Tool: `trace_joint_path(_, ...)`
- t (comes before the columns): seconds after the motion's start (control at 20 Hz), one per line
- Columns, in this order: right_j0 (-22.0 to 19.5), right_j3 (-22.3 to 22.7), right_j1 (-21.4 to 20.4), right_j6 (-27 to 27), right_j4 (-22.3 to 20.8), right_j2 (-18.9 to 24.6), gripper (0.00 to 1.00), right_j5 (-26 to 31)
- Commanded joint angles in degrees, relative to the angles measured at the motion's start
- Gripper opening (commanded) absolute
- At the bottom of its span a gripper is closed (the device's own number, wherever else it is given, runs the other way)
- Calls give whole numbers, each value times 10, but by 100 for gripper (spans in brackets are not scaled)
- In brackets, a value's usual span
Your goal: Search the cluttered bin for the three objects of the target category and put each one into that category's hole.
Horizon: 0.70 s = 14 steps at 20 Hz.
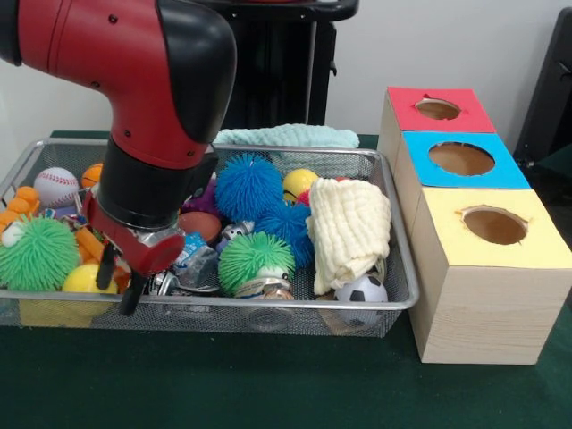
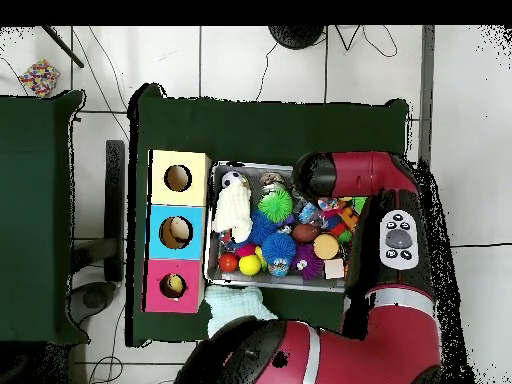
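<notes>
The arm (image 1: 152,98) was down over the near-left end of the wire bin (image 1: 268,304), and the hand (image 1: 123,281) hung among the clutter there, two dark fingers (image 1: 130,295) spread apart with nothing visibly between them, so it read as released and probing, not carrying. Below and beside it sat a yellow ball (image 1: 85,279) and a green spiky ball (image 1: 37,255), with crinkly wrappers (image 1: 192,259) just to the other side; the pile was so tightly packed that a clean pinch looked hard to get. Which category was wanted could not be told from the scene. Balls were plentiful: a baseball (image 1: 55,186) at the far left, a soccer ball (image 1: 361,290) at the near right corner, blue spiky ones (image 1: 248,186) in the middle. A folded cream cloth (image 1: 350,228) draped over the right end, likely hiding more beneath. On the table, the box (image 1: 483,304) stood just beside the bin with its red hole (image 1: 437,108), blue hole (image 1: 461,158) and yellow hole (image 1: 494,225) facing up, placed close so each carry would be short
</notes>
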Motion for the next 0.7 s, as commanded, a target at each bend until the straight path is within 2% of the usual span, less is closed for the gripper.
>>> trace_joint_path(0.05, -26, 62, -19, -222, 0, 84, 0, 100)
trace_joint_path(0.15, -27, 48, -15, -248, -4, 89, 0, 138)
trace_joint_path(0.35, -44, 37, -11, -305, 11, 112, 0, 249)
trace_joint_path(0.5, -53, 40, -13, -317, 13, 126, 0, 263)
trace_joint_path(0.7, -61, 30, -4, -303, 14, 140, 0, 239)
